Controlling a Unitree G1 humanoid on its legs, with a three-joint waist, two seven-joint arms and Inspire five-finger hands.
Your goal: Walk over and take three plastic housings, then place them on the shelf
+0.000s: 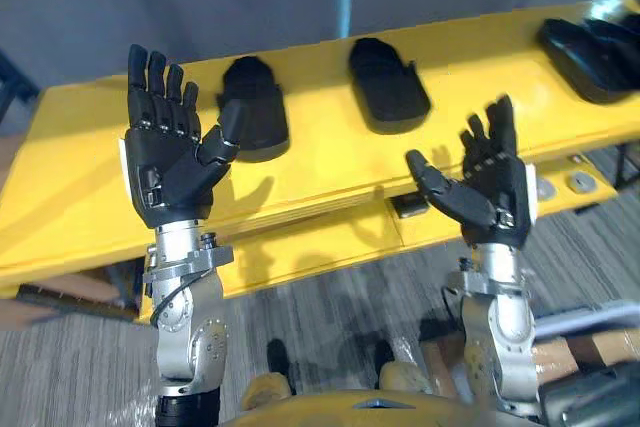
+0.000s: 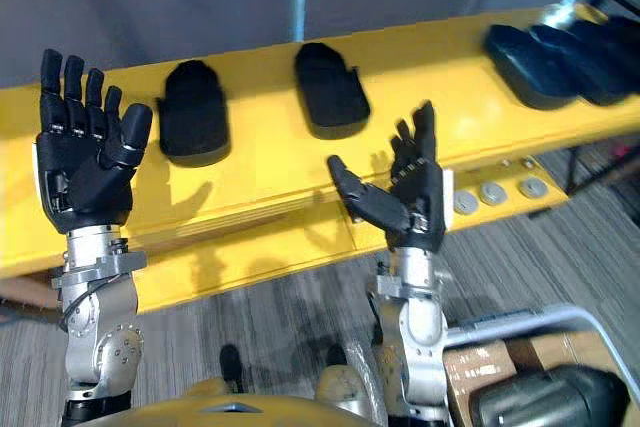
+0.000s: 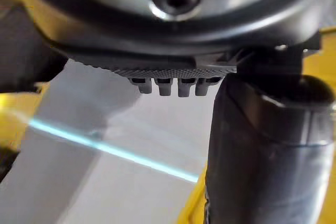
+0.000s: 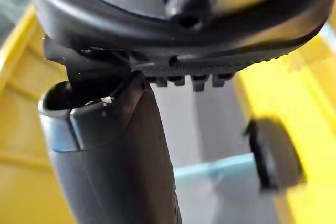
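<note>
Both eye views look steeply down from the robot's head, sharing the yellow counter (image 1: 330, 162), the left robot hand (image 1: 170, 162) and the right robot hand (image 1: 495, 197) from slightly offset spots. Each wrist view peers out along its own arm's robot hand from very close.

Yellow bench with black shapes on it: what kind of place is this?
Likely a factory or workshop: a long yellow bench carries black plastic housings in a row, with round grey discs on a lower shelf.
</note>
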